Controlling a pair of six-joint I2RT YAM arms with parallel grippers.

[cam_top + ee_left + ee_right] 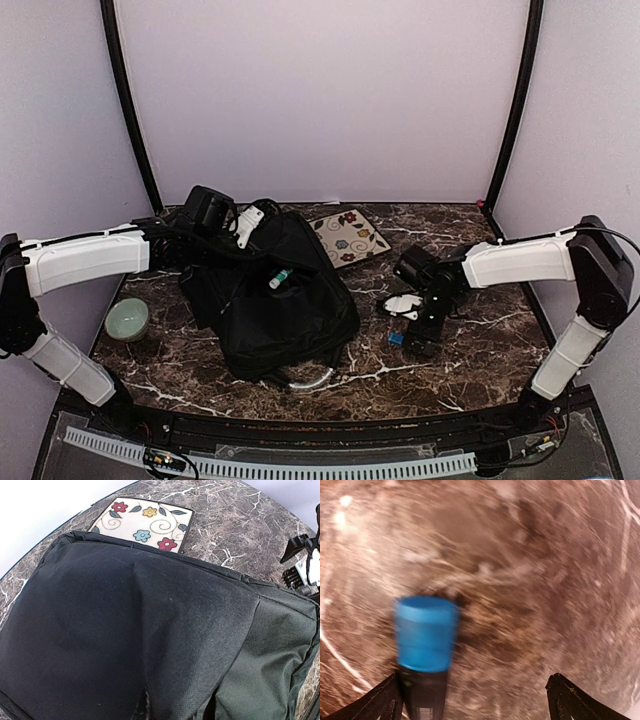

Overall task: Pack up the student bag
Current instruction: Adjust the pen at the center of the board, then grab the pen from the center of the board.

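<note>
The student bag (285, 305) is a large black fabric backpack lying mid-table, its grey-white handle (308, 378) at the near side. Its cloth fills the left wrist view (150, 625). My left gripper (246, 224) is at the bag's far left corner. Its fingers are hidden under the cloth, which gathers into a fold where they close. My right gripper (420, 338) hangs low over the table right of the bag, jaws wide open (475, 700). A blue-capped dark tube (425, 640) lies just inside its left finger and also shows in the top view (396, 339).
A floral patterned square (348, 237) lies behind the bag and also shows in the left wrist view (142, 522). A pale green round dish (128, 319) sits at the left. A small green-and-white item (280, 278) rests inside the bag's open mouth. The right wrist view is motion-blurred.
</note>
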